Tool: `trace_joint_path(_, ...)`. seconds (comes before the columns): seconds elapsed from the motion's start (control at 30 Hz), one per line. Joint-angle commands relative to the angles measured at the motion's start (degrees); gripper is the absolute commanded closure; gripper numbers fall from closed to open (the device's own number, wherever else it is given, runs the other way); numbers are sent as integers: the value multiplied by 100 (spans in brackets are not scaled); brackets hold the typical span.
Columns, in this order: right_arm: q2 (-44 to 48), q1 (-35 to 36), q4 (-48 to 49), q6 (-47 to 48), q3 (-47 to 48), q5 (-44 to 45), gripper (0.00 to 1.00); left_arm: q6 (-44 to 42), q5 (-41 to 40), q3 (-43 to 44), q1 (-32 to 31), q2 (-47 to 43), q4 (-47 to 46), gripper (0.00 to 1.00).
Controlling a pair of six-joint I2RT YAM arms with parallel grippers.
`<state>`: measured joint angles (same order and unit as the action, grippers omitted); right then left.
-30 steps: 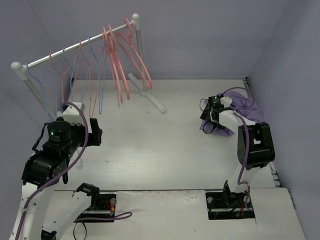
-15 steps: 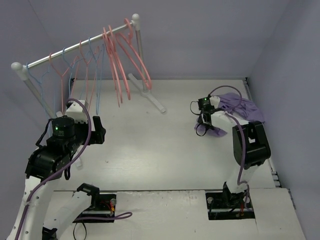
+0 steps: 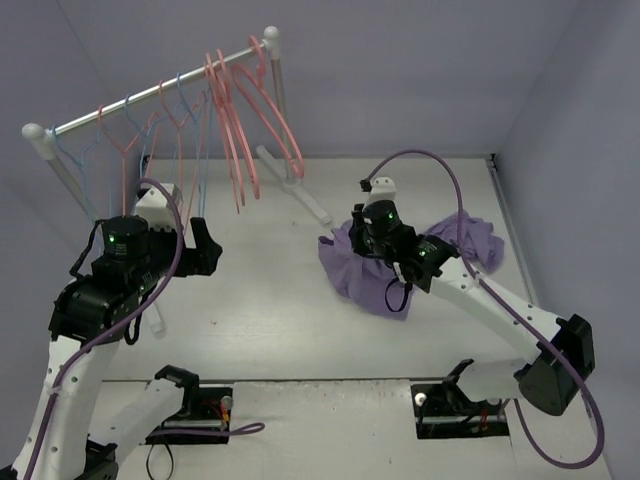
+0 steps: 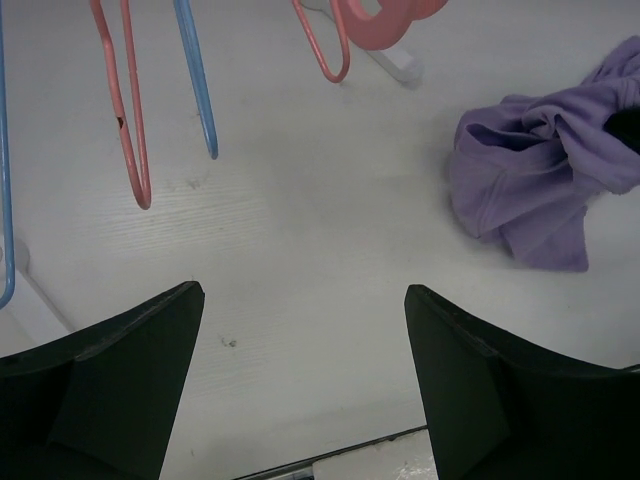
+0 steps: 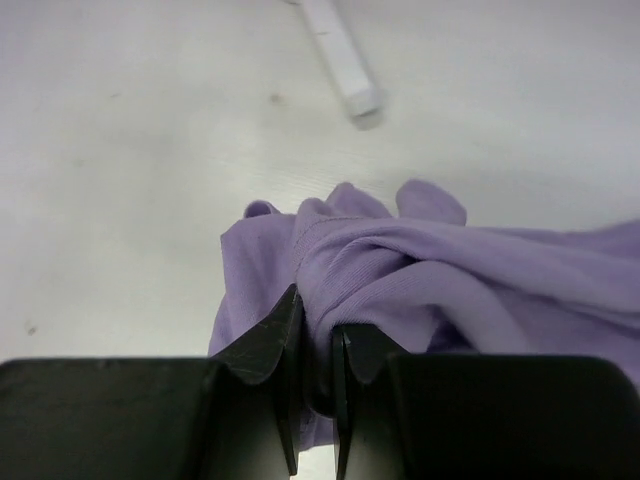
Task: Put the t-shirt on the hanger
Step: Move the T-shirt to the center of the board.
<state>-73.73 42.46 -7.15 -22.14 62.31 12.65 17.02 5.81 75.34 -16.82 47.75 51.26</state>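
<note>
The purple t-shirt [image 3: 440,245] hangs partly lifted from my right gripper, the rest trailing on the white table, right of the middle. My right gripper [image 3: 357,243] is shut on a fold at the cloth's left end; the right wrist view shows that fold of t-shirt [image 5: 430,270] pinched between the right gripper's [image 5: 315,312] nearly closed jaws. The thick salmon-pink hanger [image 3: 243,130] hangs with others alike near the right end of the rail. My left gripper [image 3: 205,252] is wide open and empty, low at the left, below the hangers. The left wrist view shows the left gripper [image 4: 305,292] over bare table, the t-shirt [image 4: 540,190] far right.
A metal rail [image 3: 150,92] on white posts crosses the back left, carrying thin blue wire hangers [image 3: 200,150] and thin pink-red wire hangers [image 3: 128,150]. The rack's white foot [image 3: 300,195] reaches onto the table toward the shirt. Purple walls close the back and both sides.
My right gripper shut on the t-shirt and lifted its held end, carrying it leftward toward the middle. My left arm shifted slightly up and right, staying open.
</note>
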Motion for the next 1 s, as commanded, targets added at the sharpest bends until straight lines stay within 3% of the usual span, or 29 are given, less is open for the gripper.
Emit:
trace_joint_path(0.0, 324, 385, 126, 288, 631, -367, 100, 4, 192, 314, -23, 16, -213, 22)
trace_joint_path(0.3, -35, 554, 135, 315, 1337, -676, 100, 83, 985, 69, -41, -44, -318, 22)
trace_joint_path(0.53, -1, 528, 159, -939, -210, 113, 100, 839, 1455, -1002, -242, -292, -1129, 22)
trace_joint_path(0.7, -45, 179, 179, -1835, -1061, 346, 100, 1257, 945, -1616, -889, -61, -1704, 22)
trace_joint_path(0.83, -110, -288, 197, -1947, -1346, 316, 91, 1383, 347, -1910, -1491, 452, -2316, 22)
trace_joint_path(0.97, -328, -627, 197, -1745, -1378, 201, 72, 1224, -224, -1816, -1967, 1443, -2794, 22)
